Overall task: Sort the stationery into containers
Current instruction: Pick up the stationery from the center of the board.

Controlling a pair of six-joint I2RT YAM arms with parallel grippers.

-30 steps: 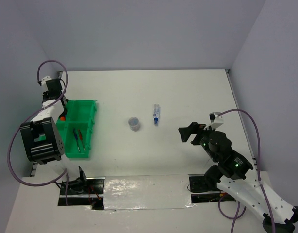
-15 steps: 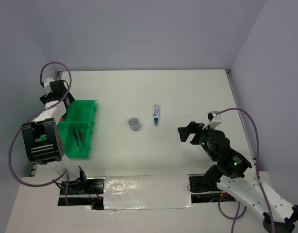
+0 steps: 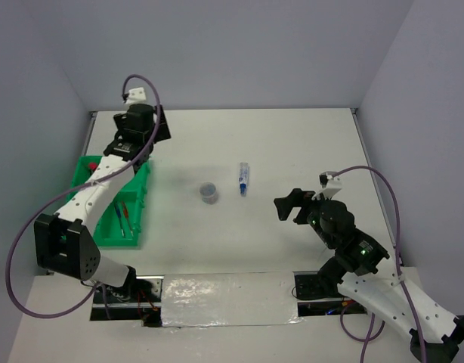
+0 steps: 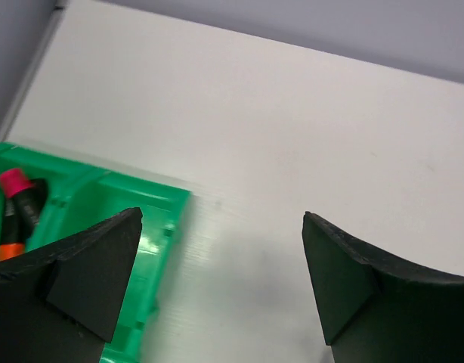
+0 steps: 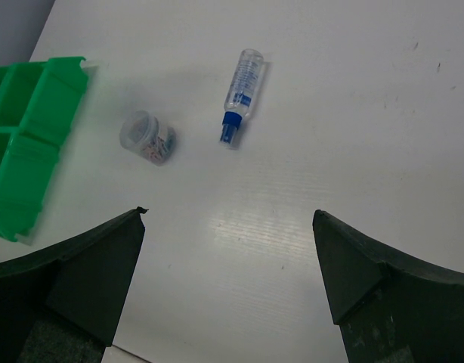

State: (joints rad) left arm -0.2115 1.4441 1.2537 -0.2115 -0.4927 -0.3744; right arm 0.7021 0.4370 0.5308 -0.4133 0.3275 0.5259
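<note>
Stationery left unsorted, a blue-capped tube (image 3: 243, 179) and small round jar (image 3: 208, 192), lies mid-table at three o'clock from the green tray (image 3: 139, 227), so the left gripper (image 4: 221, 215) and right gripper (image 5: 228, 215) hover splayed and empty, probably lining up.

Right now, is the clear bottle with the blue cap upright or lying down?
Lying down: the clear bottle rests lengthwise on the table, its full side visible.
</note>
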